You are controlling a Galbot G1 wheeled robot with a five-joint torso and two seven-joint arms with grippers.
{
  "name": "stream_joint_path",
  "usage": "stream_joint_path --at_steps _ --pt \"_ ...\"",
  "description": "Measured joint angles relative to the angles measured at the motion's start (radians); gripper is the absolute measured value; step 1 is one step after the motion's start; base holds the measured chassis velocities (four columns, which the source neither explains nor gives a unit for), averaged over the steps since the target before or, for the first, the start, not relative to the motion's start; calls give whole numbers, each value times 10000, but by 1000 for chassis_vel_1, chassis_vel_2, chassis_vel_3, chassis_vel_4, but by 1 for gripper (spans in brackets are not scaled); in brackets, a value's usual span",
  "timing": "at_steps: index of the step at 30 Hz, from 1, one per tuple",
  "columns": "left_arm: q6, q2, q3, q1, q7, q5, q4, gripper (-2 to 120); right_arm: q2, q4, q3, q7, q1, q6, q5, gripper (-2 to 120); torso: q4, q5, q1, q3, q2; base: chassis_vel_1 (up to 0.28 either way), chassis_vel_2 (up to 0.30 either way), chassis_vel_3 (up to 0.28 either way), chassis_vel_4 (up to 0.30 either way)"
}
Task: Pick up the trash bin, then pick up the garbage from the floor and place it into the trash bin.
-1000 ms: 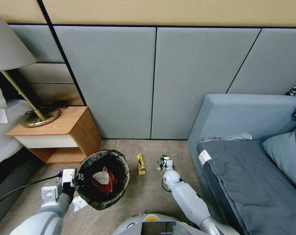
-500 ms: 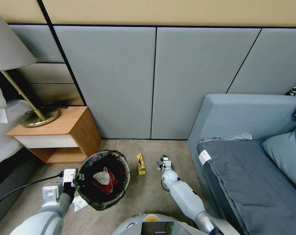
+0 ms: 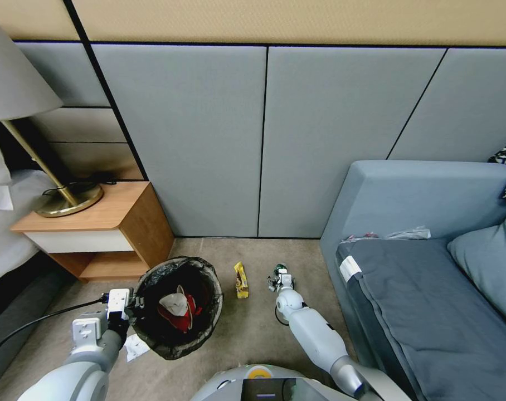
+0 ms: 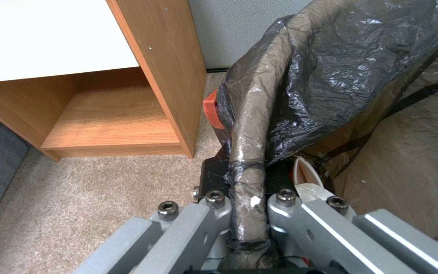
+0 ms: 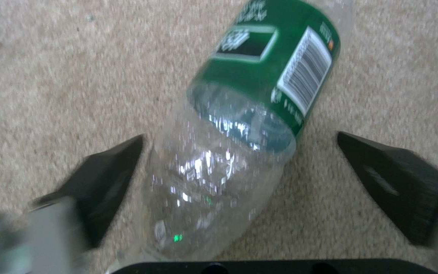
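You have the sofa [image 3: 426, 267] along the right and the wooden nightstand [image 3: 105, 231] far left, with open carpet [image 3: 253, 334] between them where the work is. The trash bin [image 3: 178, 303] sits on the left of that carpet, near the nightstand, and your left gripper [image 4: 249, 213] is clamped on the bag-covered rim [image 4: 247, 152] at its left side, jaws closed on the folded plastic, so the bin travels with you and its mouth stays up to take litter; a red carton and pale scrap [image 3: 175, 309] lie inside. Right of the bin lies a yellow wrapper [image 3: 241, 280], untouched. Farther right, your right gripper [image 5: 239, 179] is down at the floor with jaws spread wide on either side of a clear bottle [image 5: 234, 137] with a green label, lying flat, apparently lined up for a grasp across its body.
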Motion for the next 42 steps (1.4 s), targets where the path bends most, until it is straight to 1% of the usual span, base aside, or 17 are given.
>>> stream_joint_path --at_steps 3,6,7,10,11,13,14,16,21,29,32,33,35,36,38,39,42 --pt "-6 5 -1 -4 0 1 0 1 -2 6 0 -22 -27 0 0 80 0 0 0 0 0 0 0 0 0" --pt "-12 13 0 -18 -1 1 0 1 -9 38 0 -30 -87 -1 0 67 0 0 0 0 0 0 0 0 0" --pt "-12 13 0 -18 -1 1 0 1 -9 38 0 -30 -87 -1 0 67 0 0 0 0 0 0 0 0 0" --pt "-27 34 -13 -39 -1 1 0 1 -15 80 0 -38 -145 -2 2 52 0 0 0 0 0 0 0 0 0" --pt "-27 34 -13 -39 -1 1 0 1 -15 80 0 -38 -145 -2 2 52 0 0 0 0 0 0 0 0 0" --pt "-31 68 -21 -54 -1 -1 0 1 -15 106 -9 -62 -180 9 1 40 0 0 0 0 0 0 0 0 0" --pt "-31 68 -21 -54 -1 -1 0 1 -15 106 -9 -62 -180 9 1 40 0 0 0 0 0 0 0 0 0" --pt "-31 84 -21 -65 0 -8 0 1 -11 107 -23 -68 -187 23 1 32 0 -1 0 0 0 0 0 0 0" --pt "-31 137 -43 -80 2 -22 0 1 0 112 -14 -70 -183 41 8 22 0 0 0 0 0 0 0 0 0" --pt "-31 226 -50 -123 1 -68 0 1 -217 795 194 -67 -255 40 -9 22 1 1 0 0 0 0 0 0 0" --pt "-23 281 -49 -160 -7 -105 0 1 -563 2502 664 -99 -598 -420 -19 22 0 2 0 0 0 0 0 0 0" --pt "-23 281 -49 -160 -7 -105 0 1 -563 2502 664 -99 -598 -420 -19 22 0 2 0 0 0 0 0 0 0" --pt "-12 288 -36 -179 -21 -112 0 1 -907 3856 947 -105 -840 -796 99 22 1 0 0 0 0 0 0 0 0" --pt "-12 288 -36 -179 -21 -112 0 1 -907 3856 947 -105 -840 -796 99 22 1 0 0 0 0 0 0 0 0" --pt "-5 291 -9 -175 -32 -112 0 1 -1402 5054 1076 -115 -1061 -1002 235 22 -1 2 0 0 0 0 0 0 0" --pt "-5 291 -9 -175 -32 -112 0 1 -1402 5054 1076 -115 -1061 -1002 235 22 -1 2 0 0 0 0 0 0 0" --pt "35 296 37 -168 -117 -129 0 1 -2278 6907 1188 -318 -1265 -1311 482 22 0 2 -1 0 0 0 0 0 0"
